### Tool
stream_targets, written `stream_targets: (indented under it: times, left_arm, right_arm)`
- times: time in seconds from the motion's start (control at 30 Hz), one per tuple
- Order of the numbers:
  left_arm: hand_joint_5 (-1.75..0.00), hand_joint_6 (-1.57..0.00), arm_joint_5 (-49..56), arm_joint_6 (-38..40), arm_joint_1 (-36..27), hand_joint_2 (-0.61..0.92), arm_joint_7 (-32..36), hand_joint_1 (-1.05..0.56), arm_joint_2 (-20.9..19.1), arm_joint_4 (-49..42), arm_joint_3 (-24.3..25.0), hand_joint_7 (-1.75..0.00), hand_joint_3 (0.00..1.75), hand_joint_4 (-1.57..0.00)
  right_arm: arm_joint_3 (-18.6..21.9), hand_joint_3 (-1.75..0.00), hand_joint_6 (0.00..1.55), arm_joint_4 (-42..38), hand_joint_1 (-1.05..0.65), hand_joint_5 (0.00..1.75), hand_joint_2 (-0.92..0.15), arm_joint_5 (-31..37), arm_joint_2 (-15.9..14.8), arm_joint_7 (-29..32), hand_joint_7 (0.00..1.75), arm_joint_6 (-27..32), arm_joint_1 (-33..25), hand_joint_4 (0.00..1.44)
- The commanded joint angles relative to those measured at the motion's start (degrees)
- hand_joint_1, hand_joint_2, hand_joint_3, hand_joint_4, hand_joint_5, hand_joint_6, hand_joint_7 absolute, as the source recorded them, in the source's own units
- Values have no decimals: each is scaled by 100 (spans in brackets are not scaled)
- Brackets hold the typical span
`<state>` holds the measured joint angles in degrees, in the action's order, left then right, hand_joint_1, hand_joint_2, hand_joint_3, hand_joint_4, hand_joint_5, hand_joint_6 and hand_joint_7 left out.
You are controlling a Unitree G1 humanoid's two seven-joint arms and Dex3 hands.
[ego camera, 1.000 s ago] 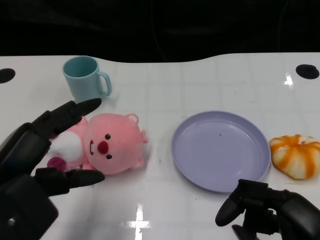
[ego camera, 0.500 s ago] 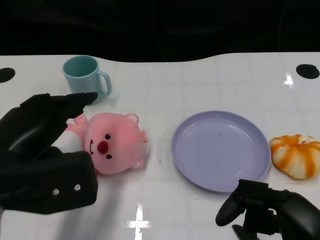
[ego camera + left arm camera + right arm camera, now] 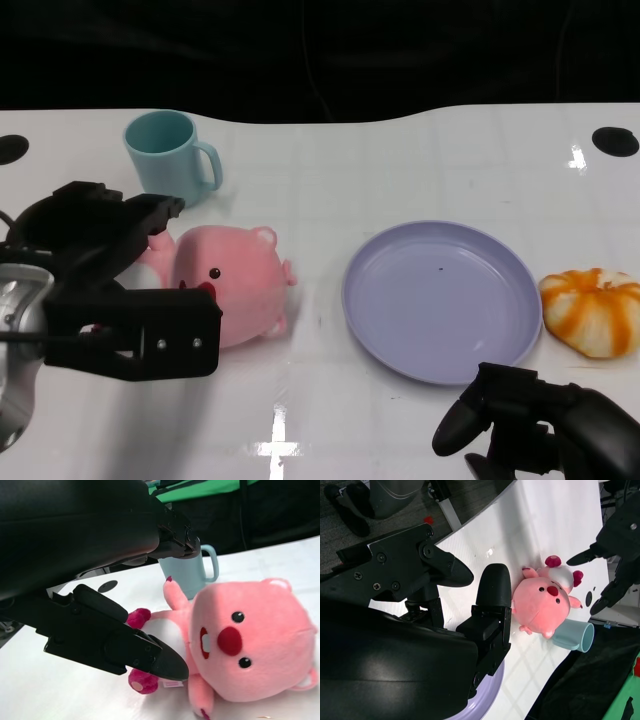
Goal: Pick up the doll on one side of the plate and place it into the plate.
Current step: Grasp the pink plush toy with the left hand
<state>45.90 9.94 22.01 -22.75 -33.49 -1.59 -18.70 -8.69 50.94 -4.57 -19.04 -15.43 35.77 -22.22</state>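
Lying on the white surface (image 3: 400, 150) left of the purple plate (image 3: 440, 300), pink doll (image 3: 235, 285), left hand (image 3: 110, 290) spread near it, not grasping, right hand (image 3: 540, 435) loosely curled, holding nothing.

table (image 3: 400, 160): glossy white, faint grid | backdrop (image 3: 320, 50): black | floor (image 3: 395, 525): grey

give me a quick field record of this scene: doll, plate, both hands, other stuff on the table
doll: pink plush doll lying on the table, on the robot's left of the plate, not on it
plate: lavender plate, nothing on it
left hand: left hand just short of the doll's body, fingers apart; no grip visible yet
right hand: right hand low near the plate's front edge, holding nothing, fingers curled
cup: teal cup upright behind the doll
other: orange and white striped soft toy on the robot's right of the plate
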Motion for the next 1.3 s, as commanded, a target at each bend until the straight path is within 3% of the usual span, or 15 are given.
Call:
stream_targets:
  times: [0.03, 0.47, 0.6, 0.93, 1.03, 1.17, 1.23, 1.3]
  left_arm:
    - [-33, -23, 176, -4, 301, 87, -32, -72, 48, -515, -195, -3, 0, 0]
    - [-31, -27, 220, -441, 1145, 88, 262, -70, 474, -2543, -753, -2, 0, -3]
    - [-22, -28, 196, -531, 1356, 89, 346, -70, 642, -3144, -924, 0, 0, -9]
    - [-13, -33, -82, -939, 1705, 91, 880, -62, 1342, -4875, -1174, -1, 1, -22]
    - [-10, -46, -97, -916, 1751, 92, 993, -58, 1509, -5231, -1270, -3, 1, -31]
    - [-14, -76, -298, -1001, 1704, 92, 1262, -50, 1664, -5623, -1183, -6, 5, -63]
    - [-14, -87, -381, -1171, 1673, 92, 1499, -46, 1700, -5769, -1151, -6, 4, -71]
    - [-26, -105, -392, -1347, 1631, 92, 1830, -37, 1726, -5897, -1189, -10, 2, -93]
  right_arm:
    - [17, -87, 54, 111, -18, 168, -72, -9, -31, 29, 129, 56, 1, 60]
    - [2, -87, 54, 244, -18, 167, -72, -13, -32, 57, 128, 128, -41, 61]
    - [-7, -86, 54, 290, -17, 166, -72, -12, -29, 74, 128, 167, -67, 60]
    - [3, -85, 55, 426, -18, 166, -72, -28, -48, 63, 127, 215, -138, 61]
    - [1, -86, 55, 434, -19, 167, -72, -37, -42, 53, 128, 188, -154, 61]
    - [7, -86, 55, 436, -20, 167, -72, -51, -37, 44, 129, 188, -158, 61]
    - [19, -86, 55, 430, -20, 167, -72, -62, -36, 39, 129, 186, -159, 61]
    - [42, -86, 55, 428, -20, 167, -72, -82, -30, 38, 129, 208, -155, 61]
